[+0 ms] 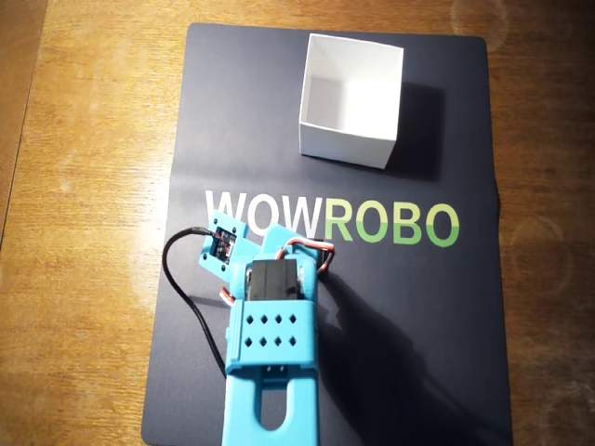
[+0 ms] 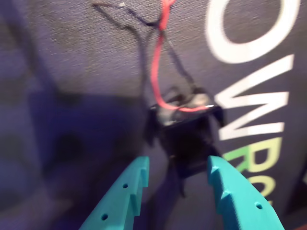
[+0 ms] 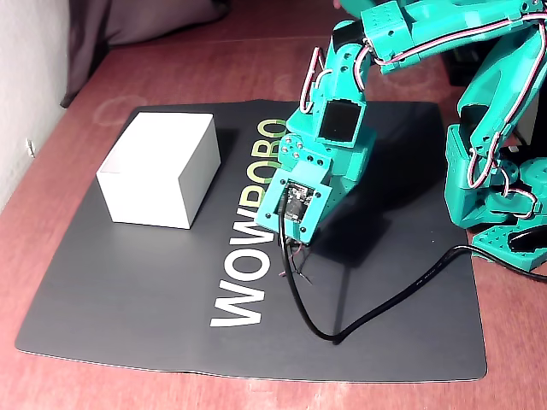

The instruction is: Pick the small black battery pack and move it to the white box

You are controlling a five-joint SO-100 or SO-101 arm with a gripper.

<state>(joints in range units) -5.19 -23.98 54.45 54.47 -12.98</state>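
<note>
Judging the small black battery pack [image 2: 184, 136] light, stiff and wire-tailed, I see my claw [image 2: 177, 184] spread apart, ready to pinch its long sides from six o'clock.

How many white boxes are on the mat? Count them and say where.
1. The white box stands at the far end of the black mat in the overhead view, beyond the lettering, away from the arm. None seems hidden.
</note>
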